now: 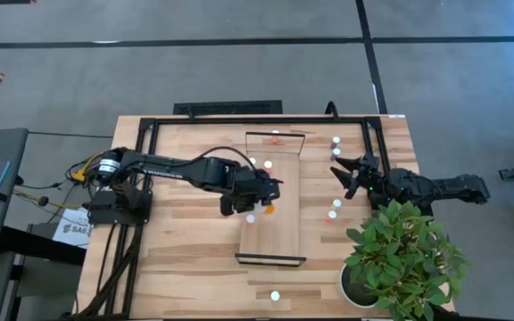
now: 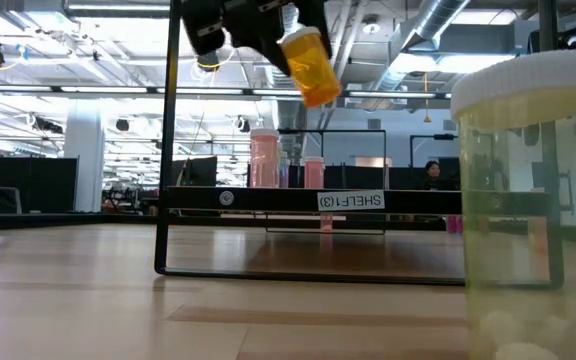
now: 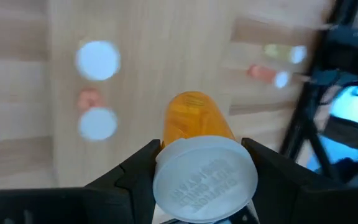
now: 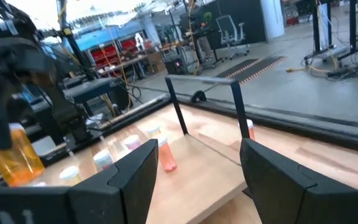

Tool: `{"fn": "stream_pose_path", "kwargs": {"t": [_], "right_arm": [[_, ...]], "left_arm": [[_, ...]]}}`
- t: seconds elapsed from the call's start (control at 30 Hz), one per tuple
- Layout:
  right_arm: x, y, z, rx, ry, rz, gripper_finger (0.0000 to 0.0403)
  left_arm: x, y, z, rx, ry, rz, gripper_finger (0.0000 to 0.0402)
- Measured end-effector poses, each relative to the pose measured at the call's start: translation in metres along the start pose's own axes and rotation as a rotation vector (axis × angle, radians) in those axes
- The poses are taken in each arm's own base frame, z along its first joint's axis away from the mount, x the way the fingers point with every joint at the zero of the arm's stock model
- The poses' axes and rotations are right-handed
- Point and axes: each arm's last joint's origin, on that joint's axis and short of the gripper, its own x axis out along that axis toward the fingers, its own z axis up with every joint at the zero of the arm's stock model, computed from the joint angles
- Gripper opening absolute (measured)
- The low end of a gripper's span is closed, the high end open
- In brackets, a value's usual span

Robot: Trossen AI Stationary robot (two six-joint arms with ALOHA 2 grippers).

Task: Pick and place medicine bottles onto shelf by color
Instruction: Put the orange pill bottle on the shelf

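My left gripper (image 1: 262,201) hangs over the middle of the pale shelf board (image 1: 279,178), shut on an orange bottle (image 3: 194,118) with a white cap. The bottle also shows high in the low view (image 2: 310,65). A reddish bottle (image 1: 276,138) and white-capped bottles (image 1: 267,164) stand on the shelf, and two pink ones show in the low view (image 2: 265,160). My right gripper (image 1: 346,174) is open and empty over the table right of the shelf. More bottles (image 1: 335,209) stand on the table near it. My left gripper pinches the orange bottle at its white-capped end (image 3: 204,177) between its two fingers (image 3: 135,171), one on each side of the cap. The bottle is lifted clear above the shelf, tilted, with its orange body (image 2: 313,75) pointing down and away from the fingers.
A potted plant (image 1: 404,259) stands at the table's near right corner. A lone bottle (image 1: 275,295) stands near the front edge; in the low view it looms close as a pale yellowish bottle (image 2: 528,200). Two bottles (image 1: 335,146) stand at the far right. The dark shelf frame (image 2: 168,150) rises around the board.
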Motion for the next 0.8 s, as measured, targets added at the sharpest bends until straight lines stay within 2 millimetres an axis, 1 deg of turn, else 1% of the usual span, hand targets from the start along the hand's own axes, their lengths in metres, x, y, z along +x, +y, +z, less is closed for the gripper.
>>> {"fn": "stream_pose_path", "kwargs": {"t": [0.13, 0.23, 0.4, 0.43, 0.6, 0.67, 0.77, 0.8], "right_arm": [[0.000, 0.000, 0.000, 0.000, 0.000, 0.001, 0.0251], [0.000, 0.000, 0.000, 0.001, -0.001, 0.000, 0.0251], [0.000, 0.000, 0.000, 0.001, -0.001, 0.000, 0.0251], [0.000, 0.000, 0.000, 0.000, -0.001, 0.001, 0.0251], [0.000, 0.000, 0.000, 0.000, 0.000, 0.001, 0.0251], [0.000, 0.000, 0.000, -0.001, 0.001, 0.000, 0.0251], [0.000, 0.000, 0.000, 0.001, -0.001, 0.000, 0.0251], [0.000, 0.000, 0.000, 0.000, 0.000, 0.000, 0.0251]], "left_arm": [[0.000, -0.003, 0.002, 0.027, -0.082, -0.043, 0.0183], [0.000, -0.004, 0.003, 0.038, -0.109, -0.057, 0.0183], [0.016, -0.007, 0.002, 0.082, -0.101, -0.067, 0.0183], [0.018, -0.011, 0.001, 0.093, -0.094, -0.092, 0.0183], [0.027, -0.015, 0.000, 0.134, -0.086, -0.118, 0.0183], [0.030, -0.010, 0.001, 0.136, -0.089, -0.079, 0.0183], [0.038, -0.012, -0.001, 0.134, -0.054, -0.081, 0.0183], [0.041, -0.009, -0.001, 0.132, -0.042, -0.049, 0.0183]]}}
